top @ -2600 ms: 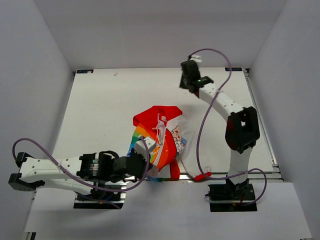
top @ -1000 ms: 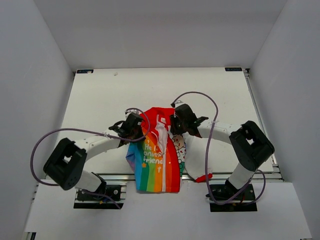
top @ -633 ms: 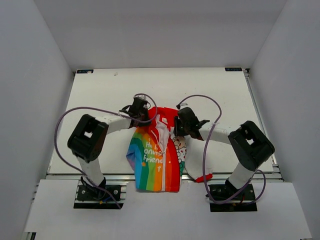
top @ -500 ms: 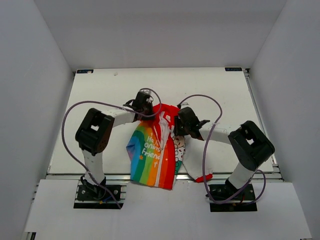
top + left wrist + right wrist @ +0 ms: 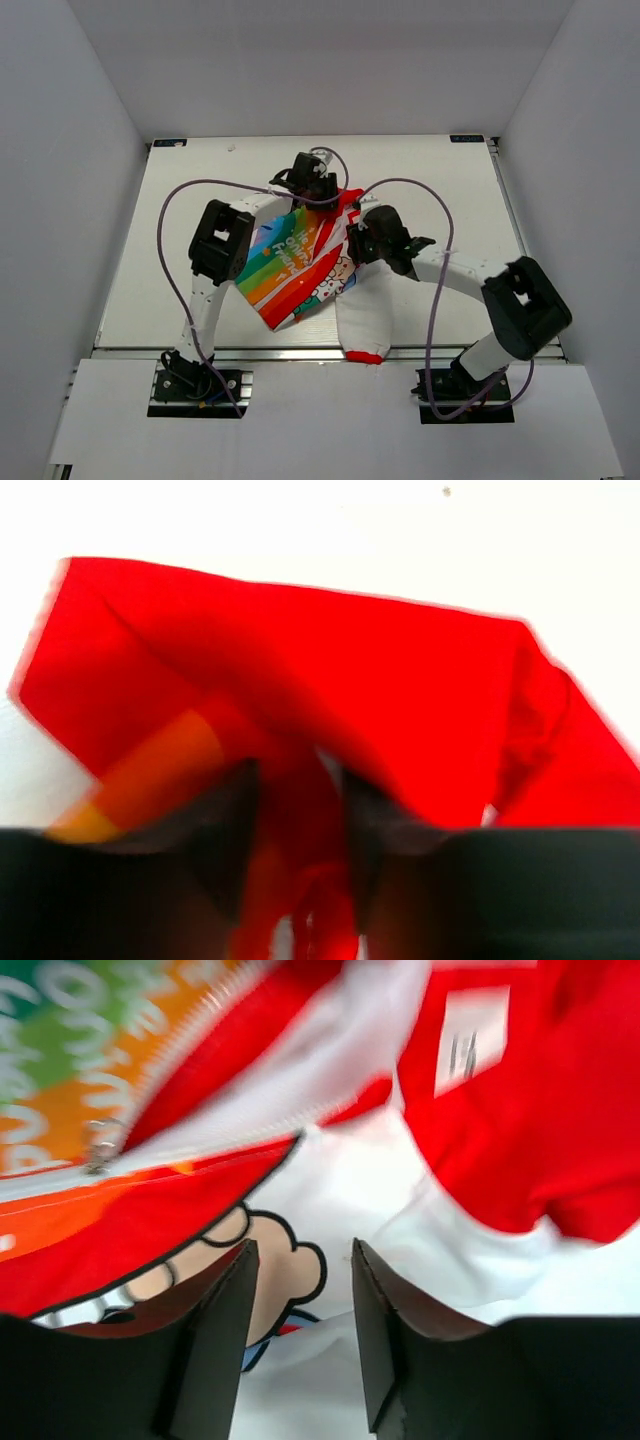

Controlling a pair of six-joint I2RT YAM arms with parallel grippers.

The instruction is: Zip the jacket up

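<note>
- Left gripper: the jaws stand partly apart, with a fold of red cloth running through the gap. I cannot tell whether they pinch it or only straddle it.
- Its wrist view is blurred. Past the fingers the red hood lies spread, with the white table beyond it.
- From above, this gripper sits at the far edge of the jacket, the arm stretched well out.
- Right gripper: the jaws are open and hold nothing. They hang over white cloth with a cartoon print.
- Just ahead of it the zipper runs slantwise, done up as far as the pull and open beyond it. A white label shows on the red lining.
- From above, this gripper is on the right side of the jacket, near the collar.
- The jacket lies mid-table, slanting, with the rainbow panel toward the left arm.
- A white sleeve reaches to the near edge, and its red cuff hangs over that edge.
</note>
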